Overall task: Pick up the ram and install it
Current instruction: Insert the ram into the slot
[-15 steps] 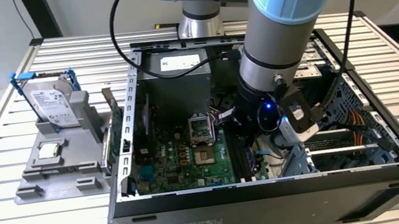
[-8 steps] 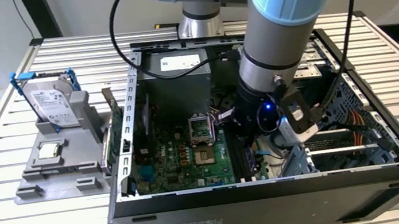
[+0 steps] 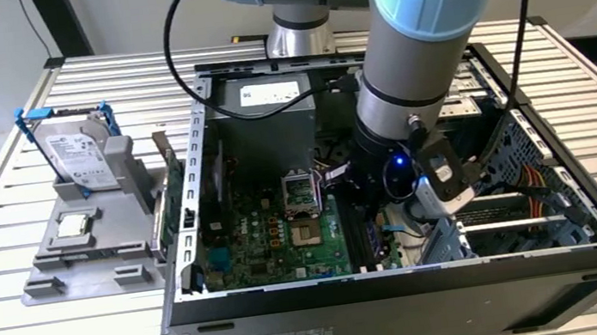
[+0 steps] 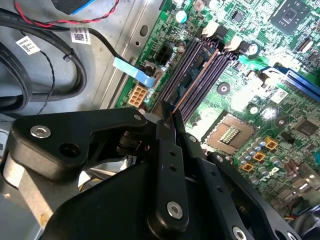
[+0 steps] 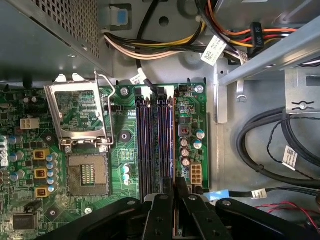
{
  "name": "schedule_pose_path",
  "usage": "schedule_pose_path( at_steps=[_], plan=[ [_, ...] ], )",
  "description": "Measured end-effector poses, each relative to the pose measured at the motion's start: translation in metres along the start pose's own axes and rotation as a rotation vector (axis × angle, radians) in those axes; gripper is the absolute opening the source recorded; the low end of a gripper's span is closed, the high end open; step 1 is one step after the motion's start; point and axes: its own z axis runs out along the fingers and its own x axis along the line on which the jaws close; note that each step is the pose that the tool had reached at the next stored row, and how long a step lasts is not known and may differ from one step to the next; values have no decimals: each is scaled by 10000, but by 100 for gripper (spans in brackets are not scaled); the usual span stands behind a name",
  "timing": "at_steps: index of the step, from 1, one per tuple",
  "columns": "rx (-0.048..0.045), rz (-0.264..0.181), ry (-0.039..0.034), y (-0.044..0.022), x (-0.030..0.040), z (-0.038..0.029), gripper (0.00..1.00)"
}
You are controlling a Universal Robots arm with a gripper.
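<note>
We are holding the ram (image 4: 192, 87) edge-on between the closed fingers of our gripper (image 5: 176, 192), low in the first wrist view's centre, over the motherboard's (image 5: 195, 107) slots (image 5: 150, 145), so pickup looks done and seating seems unfinished.

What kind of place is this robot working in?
Probably a lab or workshop test bench for computer assembly: an open computer case sits on a slatted metal table, a hard drive stands in a grey fixture, and the gripper is down at the motherboard's memory slots.
</note>
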Motion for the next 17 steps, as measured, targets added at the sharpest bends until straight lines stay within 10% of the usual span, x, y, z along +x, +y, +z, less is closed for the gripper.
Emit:
schedule_pose_path(
  at_steps=[17],
  plan=[
    [0,1,0,-9,0,14,0]
  ],
)
